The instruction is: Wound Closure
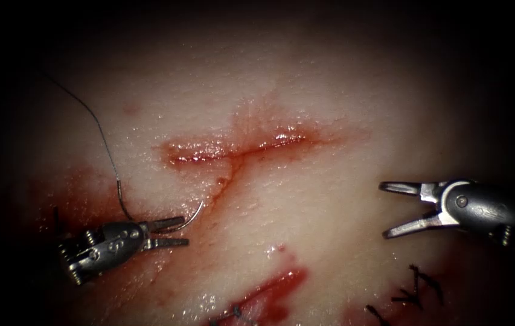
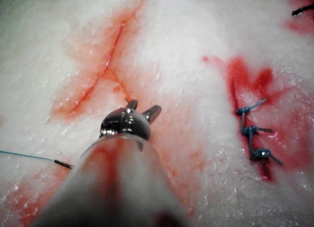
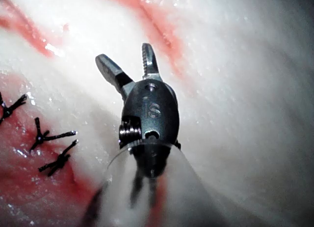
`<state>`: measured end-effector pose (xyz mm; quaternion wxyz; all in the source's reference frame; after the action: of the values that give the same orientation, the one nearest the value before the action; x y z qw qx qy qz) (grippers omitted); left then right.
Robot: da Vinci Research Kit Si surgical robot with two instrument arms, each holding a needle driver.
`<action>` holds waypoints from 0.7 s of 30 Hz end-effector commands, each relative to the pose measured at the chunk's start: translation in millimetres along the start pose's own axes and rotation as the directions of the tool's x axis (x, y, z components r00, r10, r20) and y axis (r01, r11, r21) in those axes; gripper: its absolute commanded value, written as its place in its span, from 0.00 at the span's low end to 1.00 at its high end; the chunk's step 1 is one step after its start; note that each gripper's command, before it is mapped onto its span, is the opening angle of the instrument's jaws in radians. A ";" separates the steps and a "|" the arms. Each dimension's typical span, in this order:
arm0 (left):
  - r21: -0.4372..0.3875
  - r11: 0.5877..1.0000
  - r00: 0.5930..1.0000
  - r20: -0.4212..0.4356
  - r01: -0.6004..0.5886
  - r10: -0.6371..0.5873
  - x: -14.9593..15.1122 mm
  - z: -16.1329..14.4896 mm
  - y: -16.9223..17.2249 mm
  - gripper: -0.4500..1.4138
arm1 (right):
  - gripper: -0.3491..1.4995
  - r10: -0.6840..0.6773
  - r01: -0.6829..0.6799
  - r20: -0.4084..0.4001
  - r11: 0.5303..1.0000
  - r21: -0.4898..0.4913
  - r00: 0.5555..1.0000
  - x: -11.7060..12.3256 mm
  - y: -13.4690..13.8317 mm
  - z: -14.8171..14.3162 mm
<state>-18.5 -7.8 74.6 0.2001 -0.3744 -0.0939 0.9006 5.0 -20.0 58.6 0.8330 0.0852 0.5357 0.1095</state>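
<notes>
- We see the left arm's steel needle driver (image 1: 175, 233) with jaws open at the thin curved steel needle (image 1: 192, 217) near mid-curve, tip lifted toward the open red cut (image 1: 239, 149) in the pale pork tissue (image 1: 329, 199), not in it, likely readied for a bite.
- Dark thread (image 1: 103, 139) trails up-left.
- The right arm's needle driver (image 1: 390, 208) hovers with jaws apart, holding nothing.
- No containers; dark stitched knots (image 1: 417, 287) lie below.

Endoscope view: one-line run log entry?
left end effector: open at needle, mid-curve | right end effector: open, empty | needle: outside tissue, below cut
</notes>
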 end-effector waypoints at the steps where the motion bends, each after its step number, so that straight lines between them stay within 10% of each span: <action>1: 0.006 1.000 1.000 0.000 0.000 0.000 0.2 0.9 -0.6 0.43 | 0.71 -0.002 0.002 -0.003 1.000 0.000 1.000 0.0 0.4 1.0; 21: 0.093 0.995 0.987 0.161 -0.032 0.017 -1.7 4.4 -1.2 0.50 | 0.73 -0.013 0.013 0.001 1.000 -0.004 1.000 0.1 -0.3 1.7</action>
<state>-19.8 -8.0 78.8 0.1991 -0.2898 -0.0617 0.9341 5.9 -20.7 58.7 0.8347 0.0805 0.5343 0.1058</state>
